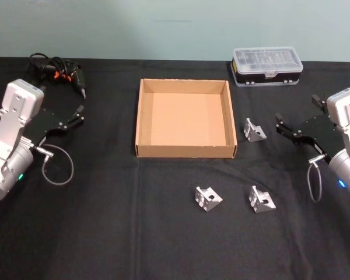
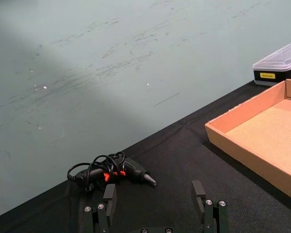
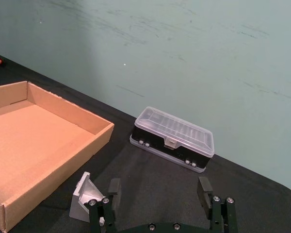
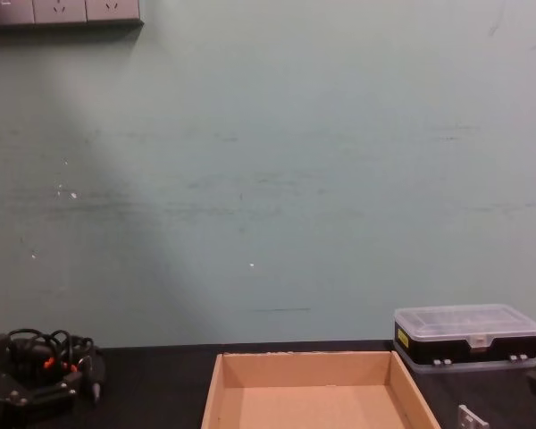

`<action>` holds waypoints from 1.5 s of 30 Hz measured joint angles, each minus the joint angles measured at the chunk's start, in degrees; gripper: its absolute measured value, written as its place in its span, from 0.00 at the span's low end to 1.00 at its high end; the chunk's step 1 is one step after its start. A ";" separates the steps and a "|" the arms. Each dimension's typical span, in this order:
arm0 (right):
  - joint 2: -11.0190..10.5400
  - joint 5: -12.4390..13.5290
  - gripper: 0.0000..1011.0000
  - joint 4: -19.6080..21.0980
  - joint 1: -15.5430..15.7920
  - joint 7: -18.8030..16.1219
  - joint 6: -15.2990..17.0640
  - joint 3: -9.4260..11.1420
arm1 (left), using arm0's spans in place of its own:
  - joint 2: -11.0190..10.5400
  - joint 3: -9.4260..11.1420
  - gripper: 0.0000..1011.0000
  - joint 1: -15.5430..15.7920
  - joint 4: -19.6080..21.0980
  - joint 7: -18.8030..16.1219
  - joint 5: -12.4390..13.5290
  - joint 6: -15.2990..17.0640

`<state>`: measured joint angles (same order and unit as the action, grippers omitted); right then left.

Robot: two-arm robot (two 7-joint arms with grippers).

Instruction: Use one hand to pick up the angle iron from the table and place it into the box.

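Observation:
Three silver angle irons lie on the black table: one just right of the box, two in front of it. The tan cardboard box sits at mid-table with nothing in it. My right gripper hovers open to the right of the nearest angle iron, not touching it. In the right wrist view that angle iron lies beside the box wall, just off one finger of the open gripper. My left gripper is open and idle at the far left, seen open in its wrist view.
A black plastic case with a clear lid stands at the back right, behind the right gripper. A black tool with tangled cables lies at the back left near the left gripper. The front of the table offers open room.

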<state>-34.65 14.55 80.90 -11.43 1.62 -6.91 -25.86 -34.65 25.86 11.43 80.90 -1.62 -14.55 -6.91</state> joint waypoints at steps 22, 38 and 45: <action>0.01 3.69 0.99 7.09 4.41 -3.73 1.85 2.30 | 0.00 0.00 1.00 0.00 0.00 0.00 0.00 0.00; 3.47 5.40 0.99 10.60 5.73 -5.29 13.63 2.40 | 0.00 0.00 1.00 0.00 0.00 0.00 0.00 0.00; 5.89 5.05 0.99 9.36 5.12 -3.95 16.26 3.40 | 0.00 0.00 1.00 0.00 0.00 0.00 0.00 0.00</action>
<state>-28.75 19.59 90.25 -6.31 -2.33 9.35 -22.46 -34.65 25.86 11.43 80.90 -1.62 -14.54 -6.91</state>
